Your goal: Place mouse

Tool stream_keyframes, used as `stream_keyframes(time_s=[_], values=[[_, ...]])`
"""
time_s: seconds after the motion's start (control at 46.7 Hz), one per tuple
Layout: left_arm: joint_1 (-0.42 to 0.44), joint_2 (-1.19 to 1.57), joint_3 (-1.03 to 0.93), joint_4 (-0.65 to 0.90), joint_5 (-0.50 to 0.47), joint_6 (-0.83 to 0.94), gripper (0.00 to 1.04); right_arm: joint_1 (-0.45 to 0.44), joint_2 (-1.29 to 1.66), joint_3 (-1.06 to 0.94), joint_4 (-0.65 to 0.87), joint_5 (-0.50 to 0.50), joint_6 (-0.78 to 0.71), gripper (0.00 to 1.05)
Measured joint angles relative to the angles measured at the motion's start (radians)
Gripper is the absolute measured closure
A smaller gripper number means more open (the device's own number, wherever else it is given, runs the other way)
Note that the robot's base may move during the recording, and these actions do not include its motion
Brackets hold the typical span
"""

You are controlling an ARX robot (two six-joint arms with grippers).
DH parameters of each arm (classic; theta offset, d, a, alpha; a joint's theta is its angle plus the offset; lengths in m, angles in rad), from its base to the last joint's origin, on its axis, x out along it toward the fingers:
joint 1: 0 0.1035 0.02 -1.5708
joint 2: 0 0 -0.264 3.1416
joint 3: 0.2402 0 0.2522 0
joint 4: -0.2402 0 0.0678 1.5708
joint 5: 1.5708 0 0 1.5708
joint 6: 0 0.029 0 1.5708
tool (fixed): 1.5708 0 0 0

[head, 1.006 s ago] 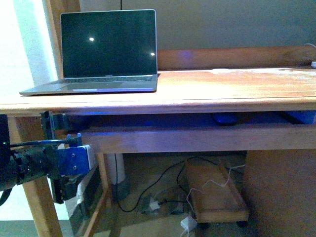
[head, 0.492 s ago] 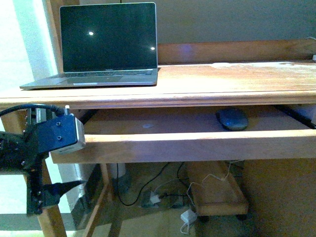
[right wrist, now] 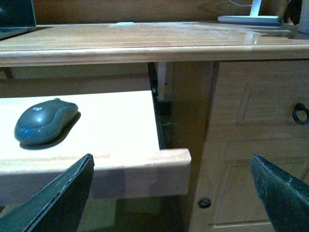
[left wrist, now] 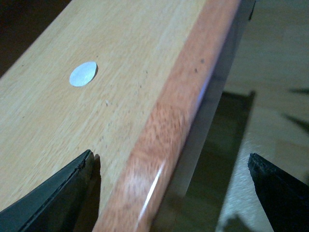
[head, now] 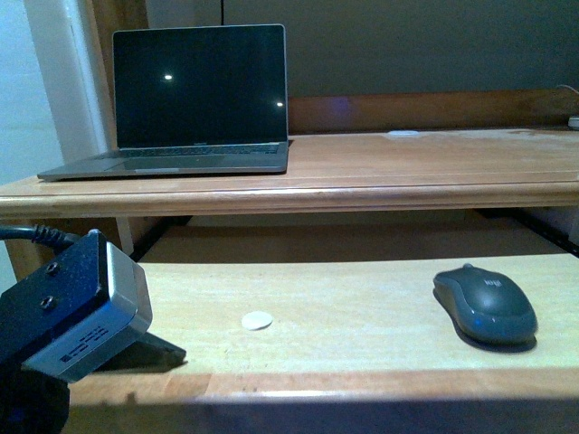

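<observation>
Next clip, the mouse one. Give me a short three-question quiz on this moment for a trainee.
1. True or false: the right gripper is shut on the mouse.
2. Which does the left gripper straddle? A the pull-out tray's front edge; B the mouse; C nothing.
3. What small thing lies on the tray besides the mouse?
Key: 1 false, it is open and apart from the mouse; 2 A; 3 a round white disc.

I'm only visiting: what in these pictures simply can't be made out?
Left gripper: front view, hidden behind the arm's own box.
Mouse: underside hidden against the tray, front and right wrist views.
Laptop: front view, screen dark, only glints.
White object on the desk: right wrist view, cut off by the picture's edge.
</observation>
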State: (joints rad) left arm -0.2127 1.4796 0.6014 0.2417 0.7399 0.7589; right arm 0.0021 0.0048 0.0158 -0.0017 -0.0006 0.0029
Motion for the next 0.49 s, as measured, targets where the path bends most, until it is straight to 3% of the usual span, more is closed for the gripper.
stream_keyframes(time_s=[0.107,0.236,0.385,0.492], values=[[-0.041,-0.113,-0.061,0.177,-0.095,-0.281,0.08,0.000,0.000,0.000,0.000,0.000,0.000,0.07],[-0.041,-0.233,-0.071,0.298,-0.314,-0.590,0.08,0.000,0.000,0.000,0.000,0.000,0.000,0.07],[-0.038,-0.402,-0.137,0.221,-0.544,-0.829,0.08,0.000,0.000,0.000,0.000,0.000,0.000,0.07],[-0.039,-0.557,-0.203,0.105,-0.644,-0.940,0.08,0.000,0.000,0.000,0.000,0.000,0.000,0.07]])
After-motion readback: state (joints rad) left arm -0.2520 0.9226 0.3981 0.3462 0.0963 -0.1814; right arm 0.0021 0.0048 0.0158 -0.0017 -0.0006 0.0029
